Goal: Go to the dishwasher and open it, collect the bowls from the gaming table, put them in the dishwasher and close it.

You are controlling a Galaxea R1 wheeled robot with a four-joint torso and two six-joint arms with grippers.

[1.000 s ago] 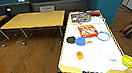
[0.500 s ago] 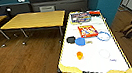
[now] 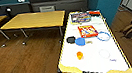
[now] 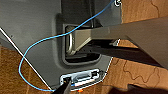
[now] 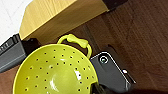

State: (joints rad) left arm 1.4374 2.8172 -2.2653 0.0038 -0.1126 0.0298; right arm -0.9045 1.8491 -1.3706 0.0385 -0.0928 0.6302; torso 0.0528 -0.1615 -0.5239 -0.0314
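- Dark wooden floor (image 3: 23, 68) ran under the yellow-orange tables (image 3: 35, 20) and a teal wall (image 3: 107, 3) rose behind
- White-topped gaming surface (image 3: 91, 61) with its yellow edge lay just ahead, game boxes (image 3: 87, 30) at its far half
- Flat things lay mid-surface: a black paddle (image 3: 70, 39) touching a blue paddle (image 3: 80, 41), a blue ring (image 3: 103, 36) beside the boxes, a pale marked circle nearer, apart
- Small orange-yellow cup (image 3: 79, 55) stood among them and should be left alone
- Lime-yellow perforated bowl (image 5: 53, 71) showed close against the right hand; whether that hand gripped it, or how far either hand was open, I could not tell
- Approaching squarely and stopping short of the near edge would likely keep the surface within reach
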